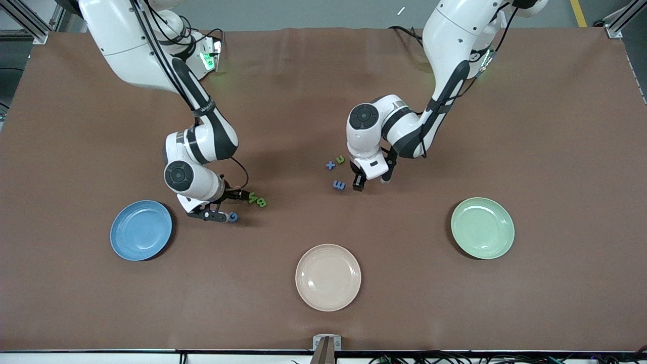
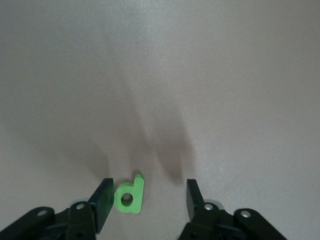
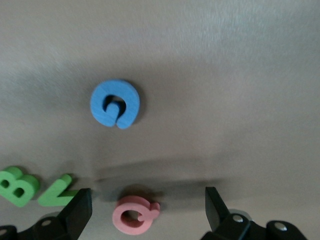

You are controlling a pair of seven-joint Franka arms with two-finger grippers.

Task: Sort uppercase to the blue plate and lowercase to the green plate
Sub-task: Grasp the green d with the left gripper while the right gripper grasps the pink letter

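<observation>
Left tool (image 2: 147, 196) is low over the bench (image 1: 505, 126) mid-table, fingers apart around the green p (image 2: 129, 195), one finger touching it, the other clear; blue x (image 1: 330, 164), green u (image 1: 340, 159) and blue m (image 1: 339, 185) lie just beside. Right tool (image 3: 146, 212), fingers wide apart, straddles the red Q (image 3: 135, 214) near the blue plate (image 1: 141, 230), with blue G (image 3: 115, 104), green N (image 3: 56, 191) and green B (image 3: 18, 186) close by. Green plate (image 1: 482, 227) sits toward the left arm's end, a cream plate (image 1: 328, 277) between the two, nearer the front camera.
</observation>
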